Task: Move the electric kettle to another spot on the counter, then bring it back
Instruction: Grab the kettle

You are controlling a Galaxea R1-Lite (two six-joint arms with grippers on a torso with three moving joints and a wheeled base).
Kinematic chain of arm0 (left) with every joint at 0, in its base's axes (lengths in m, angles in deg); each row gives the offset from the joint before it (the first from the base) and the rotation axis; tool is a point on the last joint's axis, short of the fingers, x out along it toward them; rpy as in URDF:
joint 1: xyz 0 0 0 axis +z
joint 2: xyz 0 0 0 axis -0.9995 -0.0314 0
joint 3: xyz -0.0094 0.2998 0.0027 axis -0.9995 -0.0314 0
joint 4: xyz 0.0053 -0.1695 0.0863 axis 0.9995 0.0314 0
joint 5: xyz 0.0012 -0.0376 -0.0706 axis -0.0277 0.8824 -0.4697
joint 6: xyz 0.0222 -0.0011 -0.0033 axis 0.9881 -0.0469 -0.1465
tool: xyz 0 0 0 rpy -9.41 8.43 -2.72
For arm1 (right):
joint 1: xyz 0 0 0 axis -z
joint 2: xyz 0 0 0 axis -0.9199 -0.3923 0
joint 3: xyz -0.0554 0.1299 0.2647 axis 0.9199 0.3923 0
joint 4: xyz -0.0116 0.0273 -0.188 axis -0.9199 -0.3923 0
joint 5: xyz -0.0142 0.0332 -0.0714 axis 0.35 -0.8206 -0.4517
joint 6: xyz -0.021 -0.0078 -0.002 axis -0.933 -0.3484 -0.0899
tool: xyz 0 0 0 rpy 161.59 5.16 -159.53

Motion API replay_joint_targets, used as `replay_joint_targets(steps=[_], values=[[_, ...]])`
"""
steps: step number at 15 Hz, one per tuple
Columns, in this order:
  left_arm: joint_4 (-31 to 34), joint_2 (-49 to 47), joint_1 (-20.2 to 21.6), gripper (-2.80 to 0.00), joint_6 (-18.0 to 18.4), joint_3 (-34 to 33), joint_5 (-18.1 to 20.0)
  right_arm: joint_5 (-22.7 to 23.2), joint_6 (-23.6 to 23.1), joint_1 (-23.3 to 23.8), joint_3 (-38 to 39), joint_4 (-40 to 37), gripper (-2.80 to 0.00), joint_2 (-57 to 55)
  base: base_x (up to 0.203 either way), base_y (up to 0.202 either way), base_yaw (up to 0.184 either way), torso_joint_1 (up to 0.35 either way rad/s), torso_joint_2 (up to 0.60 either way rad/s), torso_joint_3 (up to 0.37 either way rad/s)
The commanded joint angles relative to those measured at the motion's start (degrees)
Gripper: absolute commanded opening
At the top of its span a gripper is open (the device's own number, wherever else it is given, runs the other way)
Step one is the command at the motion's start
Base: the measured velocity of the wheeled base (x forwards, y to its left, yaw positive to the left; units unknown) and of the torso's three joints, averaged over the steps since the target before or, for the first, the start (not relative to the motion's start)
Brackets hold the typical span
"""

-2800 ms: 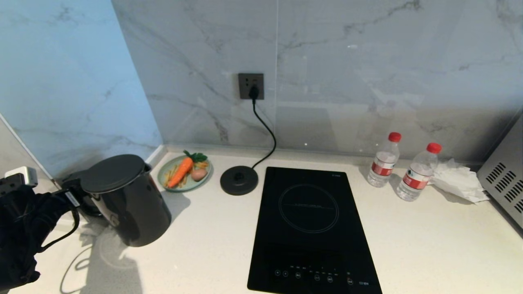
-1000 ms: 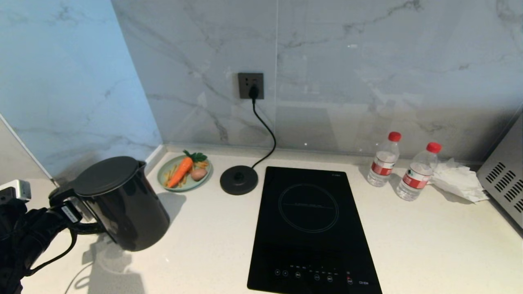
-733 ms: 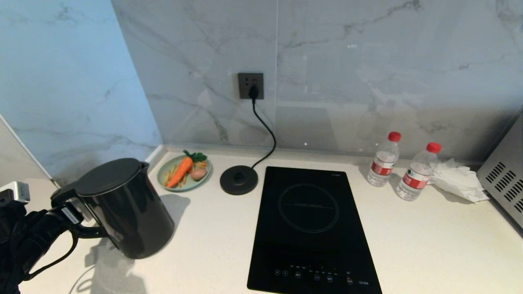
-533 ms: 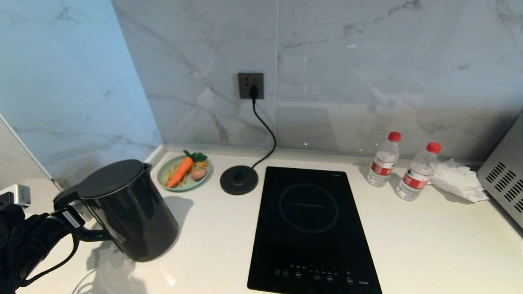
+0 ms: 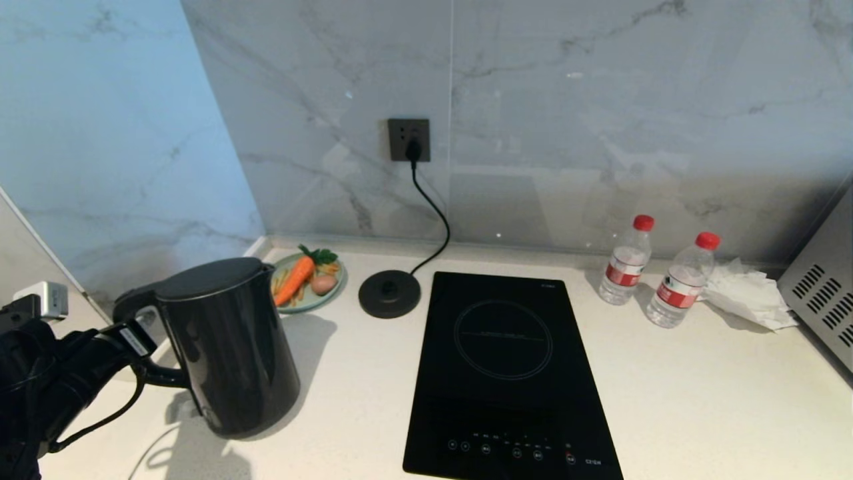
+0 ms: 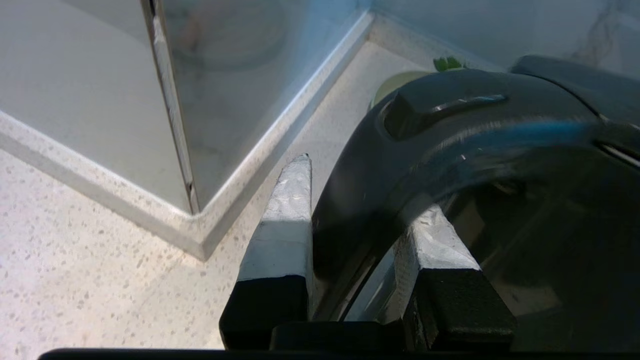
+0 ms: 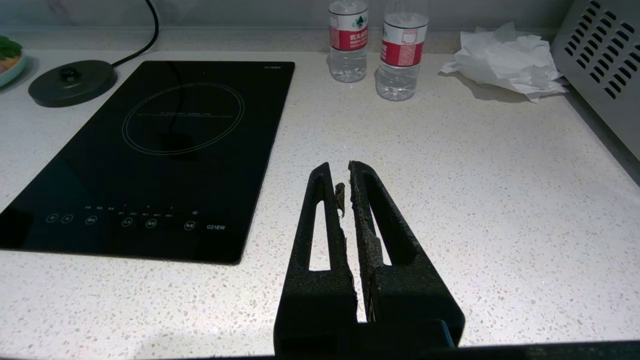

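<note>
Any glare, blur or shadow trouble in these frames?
Head view: electric kettle throws a soft shadow rightward over the counter; the marble wall shows faint reflections. Left wrist view: kettle handle is close and smeared, with a blue streak. Right wrist view: sharp, evenly lit, hob mirroring the cord.

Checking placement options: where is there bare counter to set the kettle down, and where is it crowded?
Free: the counter between the hob and the metal appliance, in front of the bottles; also the strip between the kettle, held by the left gripper, and the hob. Crowded: the back left, with the plate and base disc.
</note>
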Motion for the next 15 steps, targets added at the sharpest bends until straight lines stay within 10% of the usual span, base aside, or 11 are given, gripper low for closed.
replay_joint_targets(steps=[1, 15], values=[[-0.59, 0.43, -2.35, -2.8, 0.17, 0.94, -2.59, 0.01, 0.0, 0.02, 0.01, 0.04, -2.8, 0.0, 0.0, 0.0, 0.0, 0.0, 0.0, 0.0], [-0.59, 1.57, -5.93, -2.8, 0.04, -2.92, -2.61, 0.01, 0.0, 0.02, 0.01, 0.04, -2.8, 0.0, 0.0, 0.0, 0.0, 0.0, 0.0, 0.0]])
